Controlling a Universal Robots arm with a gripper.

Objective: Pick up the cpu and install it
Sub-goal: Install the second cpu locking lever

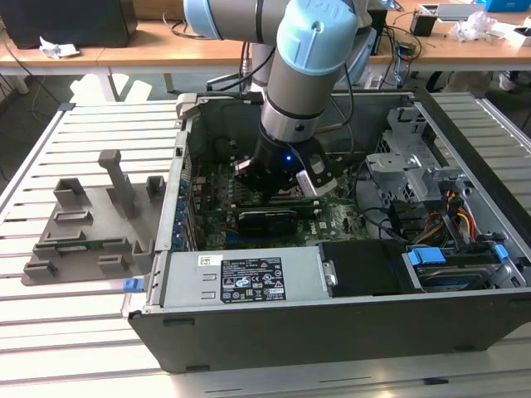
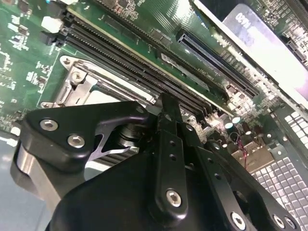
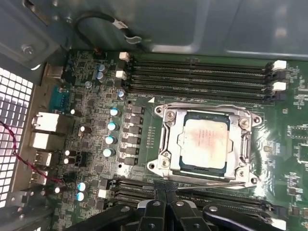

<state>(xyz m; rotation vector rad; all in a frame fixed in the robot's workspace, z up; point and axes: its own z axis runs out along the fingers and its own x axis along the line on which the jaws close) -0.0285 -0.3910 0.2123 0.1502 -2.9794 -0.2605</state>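
Gripper (image 3: 166, 192) fingers are pressed together to a narrow tip with nothing pinched between them, and they hover just beside the edge of the socket frame (image 3: 166, 144), over the memory slots (image 3: 192, 72) that run alongside it in the first wrist view. In the exterior view the arm reaches down into the open computer case (image 1: 348, 332), which rests on the slatted counter (image 1: 99, 149), with the grey holder tray (image 1: 91, 224) well apart on the exterior view's left.

The cpu (image 3: 204, 142) already lies flat inside the socket, its pale metal top up, ringed by the frame. I cannot tell whether the frame is latched over it.

Risks, as I judge them: the tip sits very near the thin retention lever (image 3: 211, 184) and the slots, so a small sideways drift could snag the lever or scrape the motherboard (image 3: 96, 144). A downward push off the chip's centre could tilt it in its seat and bend the contacts beneath.
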